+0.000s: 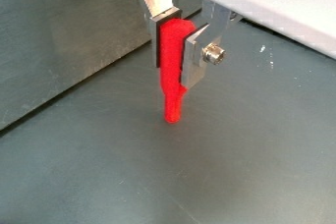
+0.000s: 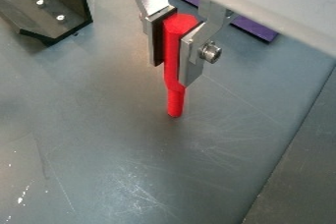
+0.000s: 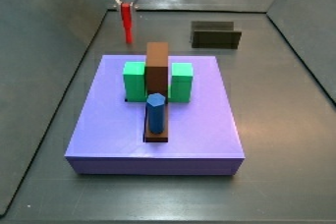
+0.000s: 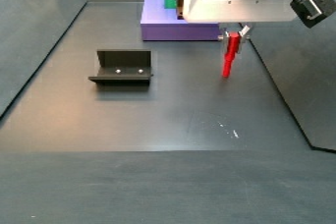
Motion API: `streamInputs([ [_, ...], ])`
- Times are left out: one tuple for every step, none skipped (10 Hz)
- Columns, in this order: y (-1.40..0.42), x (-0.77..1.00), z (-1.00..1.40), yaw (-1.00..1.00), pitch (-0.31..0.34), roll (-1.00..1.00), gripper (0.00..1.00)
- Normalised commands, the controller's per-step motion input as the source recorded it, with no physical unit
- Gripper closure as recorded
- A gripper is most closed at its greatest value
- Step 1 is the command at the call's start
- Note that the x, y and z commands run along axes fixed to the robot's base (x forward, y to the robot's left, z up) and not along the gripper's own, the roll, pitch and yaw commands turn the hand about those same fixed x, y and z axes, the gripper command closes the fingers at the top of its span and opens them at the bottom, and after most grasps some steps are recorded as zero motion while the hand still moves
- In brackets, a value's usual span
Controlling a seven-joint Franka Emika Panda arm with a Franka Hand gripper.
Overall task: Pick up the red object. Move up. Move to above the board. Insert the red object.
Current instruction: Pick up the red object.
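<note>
We see gripper (image 2: 176,37) clenched on red object (image 2: 174,81), peg hanging vertical, tip just above worktop (image 2: 118,159). Board (image 3: 157,120) lies well apart to one side. We judge next: lift, then carry peg sideways over board, long axis kept upright.

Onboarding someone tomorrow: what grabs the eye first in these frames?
The red object stands out: a bright thin peg hanging upright, clamped at its top in the gripper, its lower tip above the grey floor beside the board. Next, the board, a lavender slab bearing green blocks, a brown bar and a blue cylinder. The dark fixture sits apart on the floor.
</note>
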Motion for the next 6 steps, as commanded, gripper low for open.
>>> streamInputs([
  [0.00, 0.00, 0.00, 0.00, 0.000, 0.00, 1.00],
  [0.00, 0.00, 0.00, 0.00, 0.000, 0.00, 1.00],
  [0.00, 0.00, 0.00, 0.00, 0.000, 0.00, 1.00],
  [0.00, 0.00, 0.00, 0.00, 0.000, 0.00, 1.00],
  [0.00, 0.00, 0.00, 0.00, 0.000, 0.00, 1.00],
  [0.00, 0.00, 0.00, 0.00, 0.000, 0.00, 1.00],
])
